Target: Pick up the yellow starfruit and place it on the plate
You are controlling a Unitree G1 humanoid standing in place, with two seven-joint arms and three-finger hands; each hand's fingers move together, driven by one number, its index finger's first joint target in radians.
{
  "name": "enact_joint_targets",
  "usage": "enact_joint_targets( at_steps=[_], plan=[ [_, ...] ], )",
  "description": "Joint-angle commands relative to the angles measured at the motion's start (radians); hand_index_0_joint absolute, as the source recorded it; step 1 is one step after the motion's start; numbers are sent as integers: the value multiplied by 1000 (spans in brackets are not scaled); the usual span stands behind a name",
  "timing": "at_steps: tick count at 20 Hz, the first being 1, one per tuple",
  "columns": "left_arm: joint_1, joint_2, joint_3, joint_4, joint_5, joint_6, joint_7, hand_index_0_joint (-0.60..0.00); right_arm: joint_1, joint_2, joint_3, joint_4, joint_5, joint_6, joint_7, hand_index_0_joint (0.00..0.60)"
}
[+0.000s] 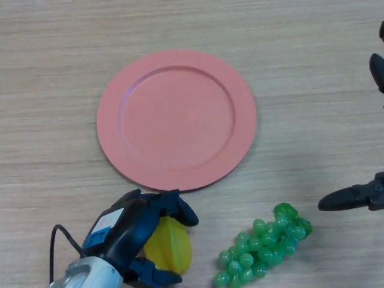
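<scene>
At the near edge of the wooden worktop (54,90), the left hand (129,231) enters from the lower left corner of the head view, with its fingers and thumb curled around the yellow starfruit (171,249). One finger wraps over the top of the fruit and the thumb closes in beneath it, so the fruit is clamped between them. The starfruit sits just in front of the near rim of the plate, slightly left of centre; whether it rests on the worktop or is lifted clear cannot be determined from this view. To the right of the starfruit, and apart from it, a bunch of green grapes (264,249) lies on the worktop, angled from lower left to upper right. Further right, at the frame edge, the right hand (351,198) shows as a dark extended finger pointing toward the left, holding nothing; other dark parts of it appear higher along the same edge. Beyond the starfruit, the pink round plate (114,114) lies flat at the centre of the worktop, its near rim just beside the fingers of the left hand.
</scene>
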Motion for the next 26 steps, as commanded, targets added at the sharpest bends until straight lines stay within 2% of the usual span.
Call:
enact_joint_targets(
  at_steps=[1, 4, 6, 7, 8, 9, 10, 11, 12, 13, 14, 15, 17, 18, 19, 22, 23, 24, 26],
  plan=[
    [16, 21, 24, -28, 27, -39, -50, -600, -15, -18, -55, -67, 53, -78, -5, 0],
    [17, 24, 52, -51, 5, -109, -28, -600, -15, -18, -53, -77, 51, -69, -10, 0],
    [22, 10, 76, -145, -41, -46, -106, -600, -19, -18, -45, -72, 40, -75, -14, 0],
    [7, 3, 97, -225, -111, 22, -145, -600, -23, -17, -39, -77, 37, -72, -18, 0],
    [0, 11, 104, -254, -119, 44, -167, -600, -26, -18, -37, -82, 37, -65, -20, 0],
    [-36, 7, 136, -303, -144, 86, -179, -600, -27, -16, -33, -95, 43, -50, -20, 0],
    [-57, 3, 156, -314, -168, 67, -158, -600, -27, -16, -30, -99, 43, -45, -21, 0],
    [-101, -1, 203, -287, -219, -37, -74, -600, -27, -16, -29, -112, 53, -31, -17, 0],
    [-128, -6, 227, -268, -243, -87, -24, -600, -24, -16, -28, -114, 49, -37, -12, 0],
    [-188, -1, 267, -197, -253, -212, 68, -600, -24, -14, -26, -111, 41, -53, -12, 0],
    [-208, 2, 279, -172, -240, -234, 89, -600, -24, -13, -25, -113, 44, -46, -13, 0],
    [-268, 8, 303, -86, -211, -332, 184, -600, -22, -11, -22, -124, 54, -35, -13, 0],
    [-337, 14, 301, 21, -120, -405, 280, -600, -20, -10, -19, -137, 62, -19, -14, 0],
    [-351, 15, 291, 56, -72, -411, 299, -600, -19, -9, -18, -139, 64, -14, -13, 0],
    [-382, 13, 284, 141, -20, -462, 367, -600, -15, -8, -19, -134, 62, -30, -9, 0],
    [-434, 5, 268, 301, 35, -498, 464, -600, -4, -4, -25, -125, 72, -49, -6, 0],
    [-454, -12, 254, 351, 10, -499, 489, -600, -1, -4, -33, -130, 86, -44, -8, 0],
    [-458, -16, 247, 364, -4, -509, 494, -600, 0, -4, -36, -133, 89, -43, -9, 0],
    [-479, -33, 238, 401, -137, -516, 484, -600, -6, -6, -32, -124, 79, -54, -15, 0]
  ],
)
